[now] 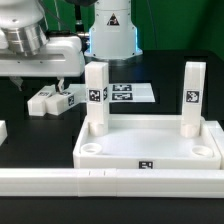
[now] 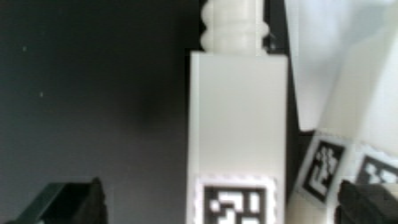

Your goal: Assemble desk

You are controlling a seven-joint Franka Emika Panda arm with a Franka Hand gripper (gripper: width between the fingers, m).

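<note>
Tray (image 1: 150,135) open from above across its middle; standing leg (image 1: 96,97) at its far corner on the exterior view's left; second standing leg (image 1: 192,95) at the far corner on the exterior view's right; wide gap between them; long rail (image 1: 110,181) barring the near edge; loose legs (image 1: 50,100) lying on bare table (image 1: 35,140) further left.

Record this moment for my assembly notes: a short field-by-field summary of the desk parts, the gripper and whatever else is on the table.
desk top: flat on the table, open side up
upright legs: two, in the far corner sockets, one on the exterior view's left, one on its right
near sockets: both empty
loose leg: lying on the table
gripper: open, over the loose leg, gripping nothing
marker board: flat behind the desk top
rail bar: along the desk top's near side
</note>
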